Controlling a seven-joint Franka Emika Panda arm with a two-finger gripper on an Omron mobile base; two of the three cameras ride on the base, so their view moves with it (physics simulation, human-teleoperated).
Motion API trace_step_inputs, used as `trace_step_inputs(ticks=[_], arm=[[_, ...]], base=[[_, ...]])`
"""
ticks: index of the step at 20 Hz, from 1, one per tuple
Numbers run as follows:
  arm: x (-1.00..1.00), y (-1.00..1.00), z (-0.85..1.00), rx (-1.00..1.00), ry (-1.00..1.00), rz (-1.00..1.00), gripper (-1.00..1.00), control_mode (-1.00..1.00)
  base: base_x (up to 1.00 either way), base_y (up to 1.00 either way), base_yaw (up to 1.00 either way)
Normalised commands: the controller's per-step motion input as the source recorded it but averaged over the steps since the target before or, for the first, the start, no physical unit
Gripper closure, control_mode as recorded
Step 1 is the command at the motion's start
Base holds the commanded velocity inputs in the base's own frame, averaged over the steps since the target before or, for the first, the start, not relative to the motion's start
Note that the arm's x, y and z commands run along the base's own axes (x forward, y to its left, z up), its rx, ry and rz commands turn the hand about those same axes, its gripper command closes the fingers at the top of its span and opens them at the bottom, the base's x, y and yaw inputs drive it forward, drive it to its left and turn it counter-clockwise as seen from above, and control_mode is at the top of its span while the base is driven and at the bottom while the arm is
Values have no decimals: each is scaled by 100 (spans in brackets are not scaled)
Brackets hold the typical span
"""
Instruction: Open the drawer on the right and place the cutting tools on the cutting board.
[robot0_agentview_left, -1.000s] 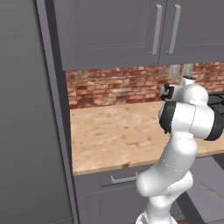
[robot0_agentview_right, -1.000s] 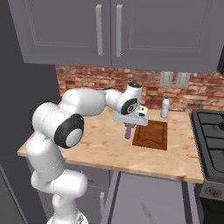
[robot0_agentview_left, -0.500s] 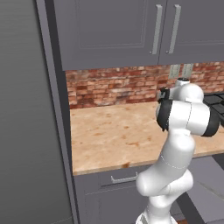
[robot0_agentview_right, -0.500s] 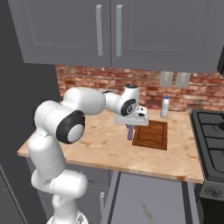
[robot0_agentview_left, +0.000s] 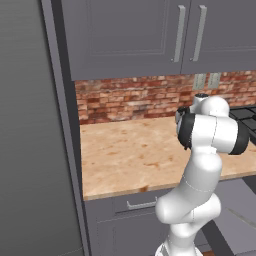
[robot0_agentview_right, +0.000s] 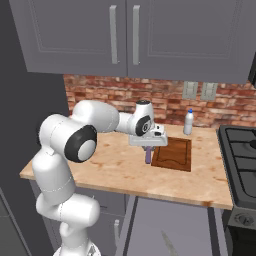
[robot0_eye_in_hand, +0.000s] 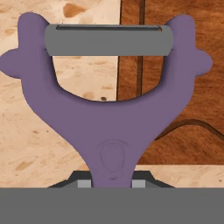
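Presently: carrying step, one cutting tool in transit to the cutting board (robot0_agentview_right: 172, 154). Item held: purple peeler (robot0_eye_in_hand: 109, 105), Y-shaped, lilac-purple handle, grey blade bar across the fork; in the right base view hanging below the hand (robot0_agentview_right: 148, 154). Fingers (robot0_eye_in_hand: 84, 182) clamped on the handle's stem, closed tight around it, tips just visible either side of the stem in the hand view. Position: above the pale speckled worktop (robot0_agentview_right: 105, 165) at the left edge of the board, the peeler's fork straddling that edge in the hand view, one prong over bare worktop, the other over dark reddish-brown wood and its groove. Board itself: flat on the worktop, in front of the brick wall, a small white bottle (robot0_agentview_right: 188, 122) standing behind it; no tool seen on it yet. Drawer (robot0_agentview_right: 165, 230): pulled out below the worktop edge, grey inside partly in view, contents not made out. Next move, by judgement: shift further over the board, lower until the peeler is close to the wood, part the fingers, lift clear; then back to the drawer for the remaining tool.
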Motion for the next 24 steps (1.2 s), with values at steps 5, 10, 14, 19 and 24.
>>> trace_step_inputs(ticks=[5,10,14,19,24], arm=[[9,-4,0,0,0,0,100,-100],[24,-16,0,0,0,0,100,-100],[26,-20,-1,0,0,0,100,-100],[13,-20,-5,0,0,0,100,-100],[2,-6,-3,0,0,0,-100,-100]], base=[[0,0,0],[0,0,0],[0,0,0],[0,0,0],[0,0,0]])
